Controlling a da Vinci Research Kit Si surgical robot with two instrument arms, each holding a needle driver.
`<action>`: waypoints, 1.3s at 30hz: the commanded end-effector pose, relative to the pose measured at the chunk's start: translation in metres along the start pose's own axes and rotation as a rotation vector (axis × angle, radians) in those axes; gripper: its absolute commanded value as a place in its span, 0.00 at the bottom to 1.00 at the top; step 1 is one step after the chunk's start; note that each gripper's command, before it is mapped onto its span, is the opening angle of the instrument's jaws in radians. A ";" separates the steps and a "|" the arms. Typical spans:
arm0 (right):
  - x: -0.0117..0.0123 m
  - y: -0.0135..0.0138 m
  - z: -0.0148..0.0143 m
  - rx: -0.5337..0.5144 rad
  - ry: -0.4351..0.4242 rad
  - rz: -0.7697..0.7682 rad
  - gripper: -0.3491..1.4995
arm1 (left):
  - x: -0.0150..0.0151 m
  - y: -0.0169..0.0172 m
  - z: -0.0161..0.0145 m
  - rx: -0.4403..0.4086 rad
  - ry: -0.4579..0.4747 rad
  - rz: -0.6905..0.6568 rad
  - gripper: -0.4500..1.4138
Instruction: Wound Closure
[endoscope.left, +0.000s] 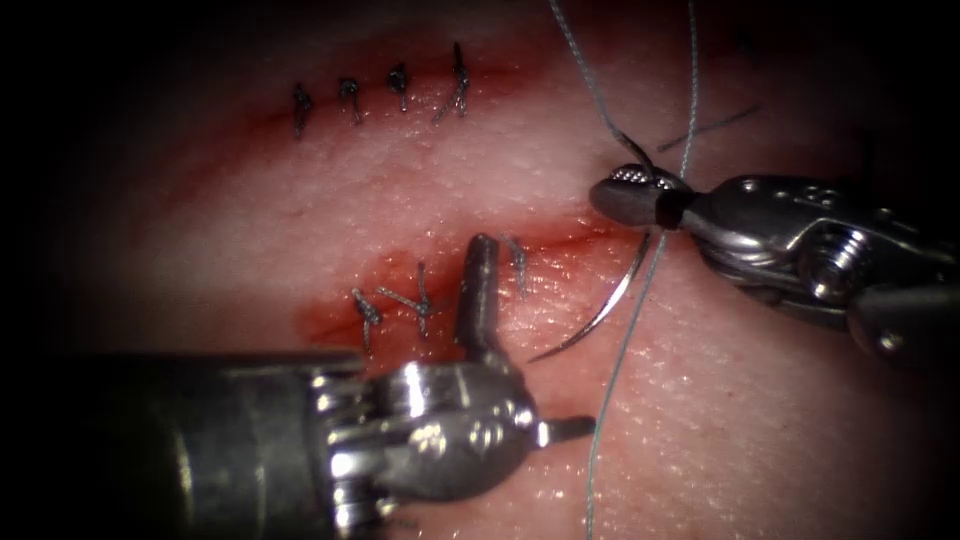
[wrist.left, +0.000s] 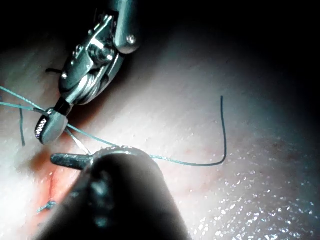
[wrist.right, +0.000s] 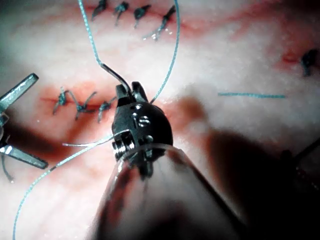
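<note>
Right pincer (endoscope.left: 640, 195) grips the needle (endoscope.left: 610, 300) near its thread end, clear of the tissue (endoscope.left: 780, 400); left pincer (endoscope.left: 510, 340), spread wide and empty, waits beside the cut (endoscope.left: 560, 243), suggesting a fresh stitch needs careful aiming.

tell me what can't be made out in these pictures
- Needle: the right tool grips it near the thread end. In the endoscope view those jaws cover that stretch. The tip hangs free above the tissue.
- Thread: the endoscope picture's bottom edge cuts off the free end.
- Cut: the left tool, open and empty, hides part of it in the endoscope view.
- Left wrist view: the left tool's own dark body hides the tissue beneath it.
</note>
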 end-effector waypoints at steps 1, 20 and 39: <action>-0.0007 0.0010 0.0005 0.102 0.018 -0.079 0.00 | 0.0000 0.0000 0.0000 -0.037 0.031 -0.054 0.91; 0.0015 0.0009 0.0027 0.443 0.327 -0.213 0.00 | -0.0040 -0.0042 0.0043 -0.439 0.281 -0.515 0.75; 0.0023 -0.0021 0.0058 0.448 0.651 -0.416 0.00 | -0.0071 -0.0078 0.0053 -0.501 0.280 -0.578 0.72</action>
